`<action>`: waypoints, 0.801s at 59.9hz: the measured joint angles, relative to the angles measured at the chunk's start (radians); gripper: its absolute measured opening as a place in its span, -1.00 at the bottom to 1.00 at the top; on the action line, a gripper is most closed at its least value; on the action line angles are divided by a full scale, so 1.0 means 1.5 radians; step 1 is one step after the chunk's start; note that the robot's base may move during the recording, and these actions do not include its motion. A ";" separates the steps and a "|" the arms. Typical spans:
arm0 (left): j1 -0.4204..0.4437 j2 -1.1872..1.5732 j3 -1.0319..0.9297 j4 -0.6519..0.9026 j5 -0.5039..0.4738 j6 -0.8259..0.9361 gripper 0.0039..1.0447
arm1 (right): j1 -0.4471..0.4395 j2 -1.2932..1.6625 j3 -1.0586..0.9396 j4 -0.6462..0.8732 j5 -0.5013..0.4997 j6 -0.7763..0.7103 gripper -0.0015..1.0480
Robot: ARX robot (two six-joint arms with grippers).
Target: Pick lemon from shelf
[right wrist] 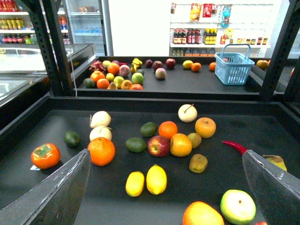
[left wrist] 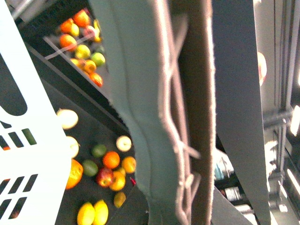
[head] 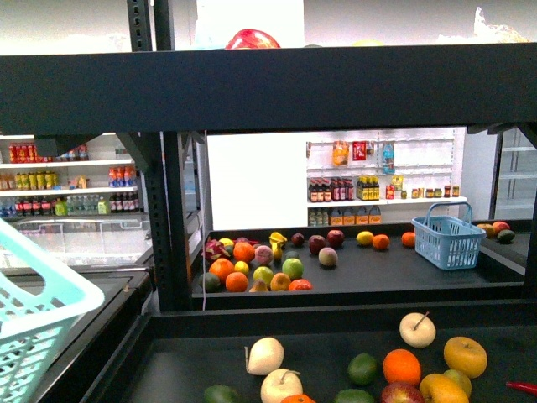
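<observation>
Two lemons (right wrist: pixel 156 179) (right wrist: pixel 135 183), small, bright yellow and oval, lie side by side on the black tray (right wrist: pixel 56 119) of the shelf, near its front. My right gripper (right wrist: pixel 166 161) is open and empty, hovering above them, with the lemons between its two fingers (right wrist: pixel 56 192) in this view. The lemons also show in the left wrist view (left wrist: pixel 93 213). My left gripper (left wrist: pixel 176 154) is shut on the pale teal basket (head: pixel 33 311), held off the shelf's left side. The front view does not show the lemons.
Oranges (right wrist: pixel 101 151), a red apple (right wrist: pixel 158 146), limes (right wrist: pixel 136 145), a persimmon (right wrist: pixel 45 155) and a red chilli (right wrist: pixel 233 146) lie around the lemons. A blue basket (head: pixel 447 241) and more fruit sit on the far tray. A black upright (head: pixel 174 218) stands at the left.
</observation>
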State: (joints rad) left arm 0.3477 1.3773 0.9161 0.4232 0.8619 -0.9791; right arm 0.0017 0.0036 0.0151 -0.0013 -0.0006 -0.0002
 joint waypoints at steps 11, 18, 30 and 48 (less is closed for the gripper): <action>-0.083 -0.004 -0.036 0.030 0.008 0.018 -0.84 | 0.000 0.000 0.000 0.000 0.000 0.000 0.86; -0.152 0.019 -0.036 0.077 -0.007 0.029 -0.84 | 0.000 0.000 0.000 0.000 0.000 0.000 0.86; -0.281 0.105 -0.011 0.108 -0.048 0.041 -0.84 | 0.000 0.000 0.000 0.000 0.000 0.000 0.86; -0.437 0.231 0.106 0.167 -0.099 0.011 -0.84 | 0.000 0.000 0.000 0.000 0.000 0.000 0.86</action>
State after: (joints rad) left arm -0.3084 1.7233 1.0752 0.6731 0.7132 -0.9623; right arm 0.0017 0.0036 0.0151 -0.0013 -0.0010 -0.0002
